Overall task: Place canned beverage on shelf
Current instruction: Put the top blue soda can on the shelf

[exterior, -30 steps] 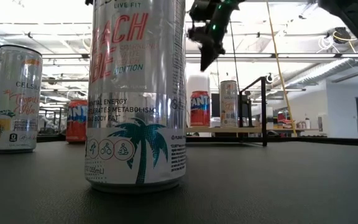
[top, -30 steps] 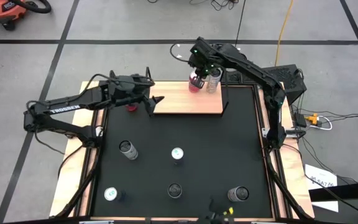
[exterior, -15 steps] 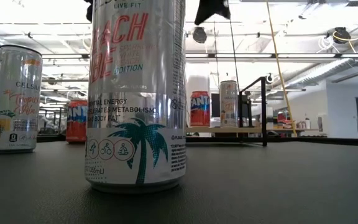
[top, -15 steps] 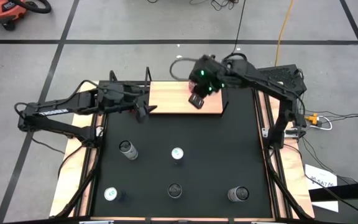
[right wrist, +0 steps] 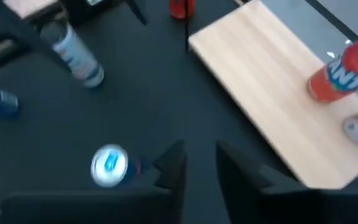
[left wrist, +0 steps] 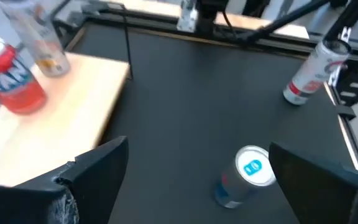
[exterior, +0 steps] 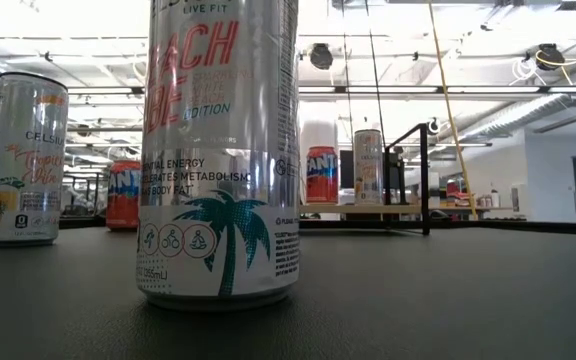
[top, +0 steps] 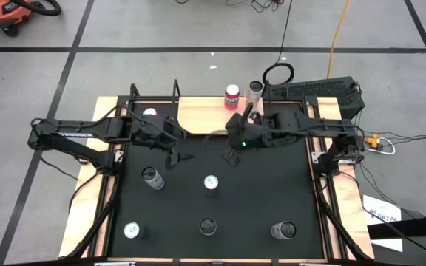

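Light wood forms the shelf (top: 220,118), which I see lying along the far edge of the black table (top: 287,177), with thin black frame posts at its ends. Two cans stand upright on its far right part: a red Fanta can (top: 231,96) and, just beside it toward the right end, a slim silver can (top: 254,91). Neither gripper touches them. I read the right gripper (top: 233,157) over the black table surface, just in front of the shelf's near edge; its fingers (right wrist: 238,171) stand slightly parted with a narrow gap between them and nothing held. I read the left gripper (top: 174,151) over the table near the shelf's left end, with its fingers (left wrist: 98,168) spread wide and empty. Five more cans stand on the table nearer the front: a grey-topped can (top: 151,177), a white-topped can with a blue mark (top: 211,182), a dark-topped can (top: 208,226), a can at the front left (top: 132,231) and a can at the front right (top: 283,231). One further can (top: 150,114) stands by the shelf's left end.
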Robot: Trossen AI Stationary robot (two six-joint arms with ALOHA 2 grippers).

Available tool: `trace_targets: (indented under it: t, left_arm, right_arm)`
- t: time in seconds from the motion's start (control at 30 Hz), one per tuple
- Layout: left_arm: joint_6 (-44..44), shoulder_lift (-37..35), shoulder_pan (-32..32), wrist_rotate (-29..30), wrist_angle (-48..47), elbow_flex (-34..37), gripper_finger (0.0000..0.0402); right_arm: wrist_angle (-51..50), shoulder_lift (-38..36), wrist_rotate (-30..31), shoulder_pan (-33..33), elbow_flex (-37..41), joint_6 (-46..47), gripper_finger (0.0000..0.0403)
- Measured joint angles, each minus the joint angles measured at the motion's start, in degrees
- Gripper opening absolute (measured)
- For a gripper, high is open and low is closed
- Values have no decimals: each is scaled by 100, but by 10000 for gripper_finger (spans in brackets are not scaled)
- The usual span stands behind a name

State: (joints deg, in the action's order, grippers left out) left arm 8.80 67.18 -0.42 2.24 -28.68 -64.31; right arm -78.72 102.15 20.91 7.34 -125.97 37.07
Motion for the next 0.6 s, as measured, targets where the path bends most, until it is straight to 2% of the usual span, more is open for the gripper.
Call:
trace_targets:
  t: [0.17,0.3,0.43,0.6]
  left_arm:
    - [646,208,-515,527,-77,0,386]
    - [1215,338,-1001,881,31,0,386]
    - [1640,612,-1420,1198,135,-2,386]
    - [2453,887,-1861,1340,109,-2,386]
  right_arm:
    - [-145,-33,8,535,466,395,179]
    - [253,-33,3,972,1176,624,236]
    - [999,-31,2,1302,1792,929,264]
    - [2107,-166,2,1591,2593,1063,269]
